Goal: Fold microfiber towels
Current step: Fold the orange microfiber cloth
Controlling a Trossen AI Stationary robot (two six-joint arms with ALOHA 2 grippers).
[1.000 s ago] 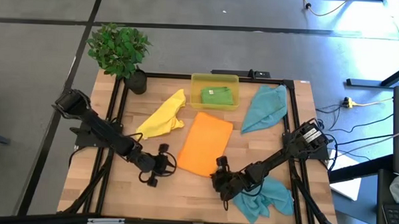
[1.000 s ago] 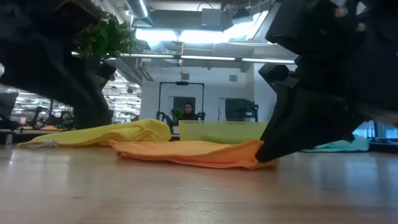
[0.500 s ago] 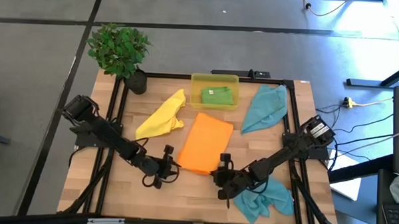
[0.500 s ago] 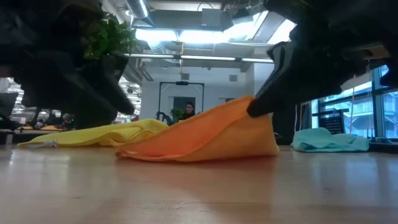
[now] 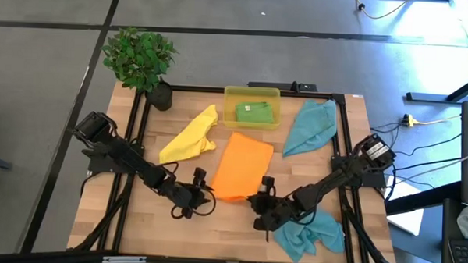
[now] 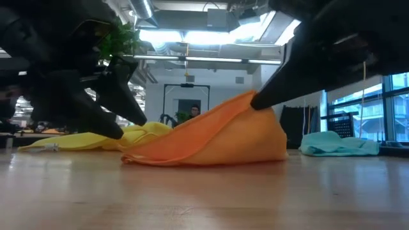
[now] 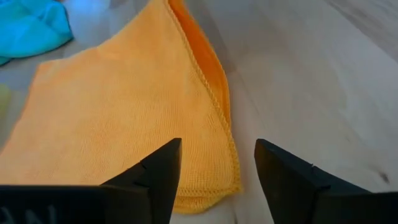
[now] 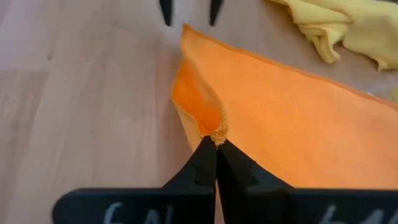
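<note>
Five towels show: one yellow towel [image 5: 189, 135], one orange towel [image 5: 240, 167], one green towel [image 5: 254, 112] and two teal ones, besides one bin [image 5: 252, 94], one potted plant [image 5: 140, 59] and two arms. The green towel lies folded inside the bin at the table's [image 5: 106, 209] far edge, and through the bin's wall little more of it can be made out. One teal towel [image 5: 311, 126] lies spread near the table's right side; the other teal towel [image 5: 311, 232] sits crumpled at the near right corner, partly covered by the right arm. The orange towel lies mid-table, a smooth sheet with a stitched hem, its near right corner lifted into a peak. The right gripper [image 8: 216, 144] is pinched tight on that corner. The left gripper [image 7: 217, 163] stands half open at the towel's near left corner, holding nothing.
</note>
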